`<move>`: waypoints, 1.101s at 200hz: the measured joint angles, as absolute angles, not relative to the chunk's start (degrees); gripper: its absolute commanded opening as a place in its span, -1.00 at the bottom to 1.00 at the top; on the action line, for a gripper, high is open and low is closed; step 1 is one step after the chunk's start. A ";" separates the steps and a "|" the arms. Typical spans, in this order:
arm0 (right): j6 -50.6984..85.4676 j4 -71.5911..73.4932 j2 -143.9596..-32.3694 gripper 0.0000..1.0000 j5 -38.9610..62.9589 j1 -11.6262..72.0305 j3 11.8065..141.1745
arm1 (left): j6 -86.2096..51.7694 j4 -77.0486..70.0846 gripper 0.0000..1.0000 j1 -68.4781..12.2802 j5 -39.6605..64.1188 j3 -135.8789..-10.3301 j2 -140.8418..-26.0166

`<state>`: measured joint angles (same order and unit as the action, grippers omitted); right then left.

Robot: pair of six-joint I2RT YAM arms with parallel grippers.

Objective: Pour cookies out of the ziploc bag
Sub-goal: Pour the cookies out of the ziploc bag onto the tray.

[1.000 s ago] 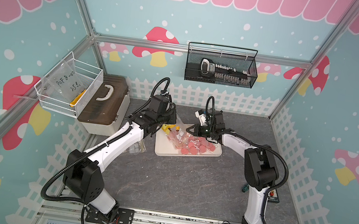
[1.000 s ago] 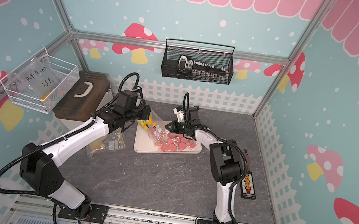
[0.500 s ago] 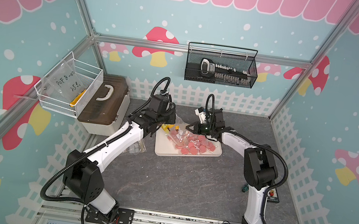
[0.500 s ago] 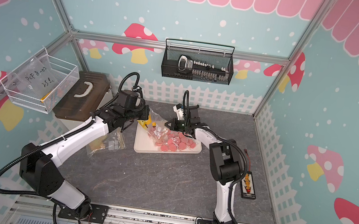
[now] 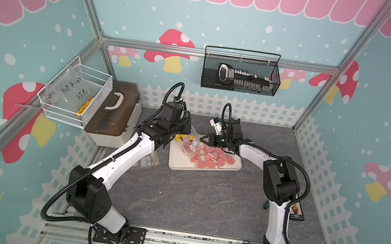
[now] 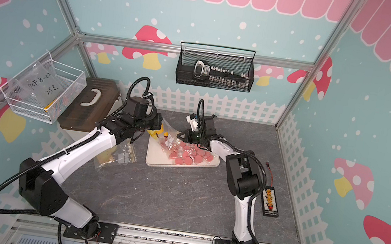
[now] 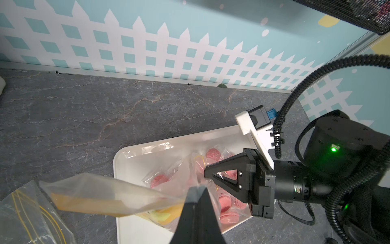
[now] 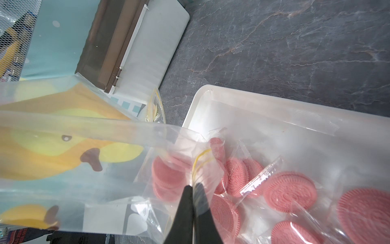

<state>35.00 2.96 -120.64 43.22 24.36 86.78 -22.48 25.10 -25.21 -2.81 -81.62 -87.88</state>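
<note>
The clear ziploc bag (image 8: 63, 147), printed with yellow ducks, hangs over the far-left end of the white tray (image 5: 175, 163). My left gripper (image 7: 198, 188) is shut on one edge of the bag (image 7: 101, 194). My right gripper (image 8: 193, 186) is shut on its yellow-striped zip edge, close to the left one. Several pink round cookies (image 5: 210, 156), some in clear wrappers, lie piled on the tray (image 8: 232, 99). A few cookies (image 8: 166, 177) still show through the bag's plastic. In both top views the bag (image 6: 166, 134) sits between the two gripper tips.
A brown-lidded toolbox (image 5: 114, 113) stands left of the tray, with a white wire basket (image 5: 77, 94) on the wall beside it. A second small clear bag (image 6: 118, 155) lies on the table under my left arm. A black mesh basket (image 5: 241, 74) hangs on the back wall. A small charger board (image 6: 270, 199) lies at the right.
My right gripper has shifted slightly left toward the left gripper, taking the bag's edge with it. The left arm has barely moved.
</note>
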 measured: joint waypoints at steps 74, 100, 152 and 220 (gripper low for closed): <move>35.90 4.56 -121.89 -1.00 44.10 24.45 86.78 | -22.26 25.98 -1.00 -25.26 -2.96 -81.67 -87.85; 35.90 4.58 -121.91 -1.00 44.49 24.53 86.83 | -22.04 26.50 -1.00 -25.26 -3.49 -81.67 -87.53; 36.07 4.89 -122.63 -1.00 45.15 25.26 87.94 | -20.45 27.79 -1.00 -25.28 -5.82 -81.67 -86.65; 35.77 4.75 -122.74 -1.00 46.28 26.37 89.06 | -19.09 27.86 -1.00 -25.28 -7.57 -81.65 -85.38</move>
